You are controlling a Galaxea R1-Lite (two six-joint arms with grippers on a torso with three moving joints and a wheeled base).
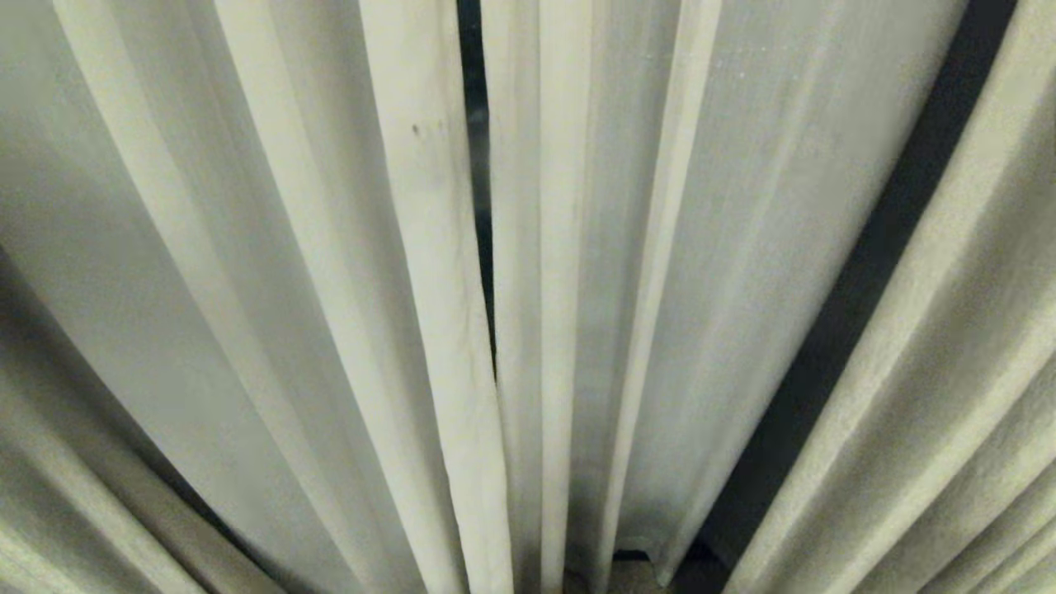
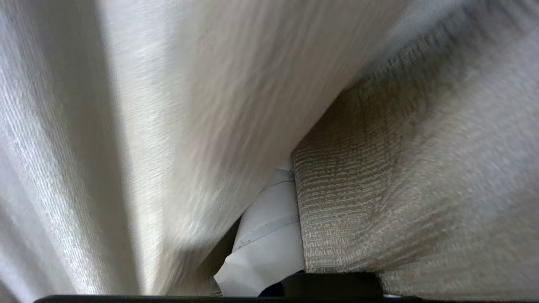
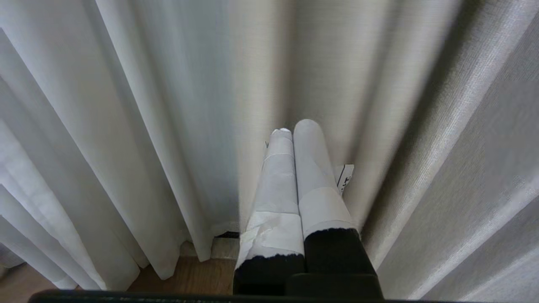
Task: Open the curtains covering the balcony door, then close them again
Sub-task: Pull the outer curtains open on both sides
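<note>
Both folds of the curtains (image 2: 379, 189) wrap the closed left gripper (image 2: 269, 235).

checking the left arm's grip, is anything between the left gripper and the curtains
Nothing visible. The left gripper is shut and buried in the curtains: folds press around its taped fingers in the left wrist view, with no other object between.

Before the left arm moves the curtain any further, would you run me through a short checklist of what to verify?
1. Left gripper shut on the curtains: ok; the coarse woven layer is pressed against its taped finger.
2. Right gripper shut, holding nothing: ok; its tips sit beside the folds.
3. Curtains drawn: not ok; a dark slit shows between panels.
4. Balcony door behind: cannot tell.
5. Hem clear of the wooden floor: ok.
</note>
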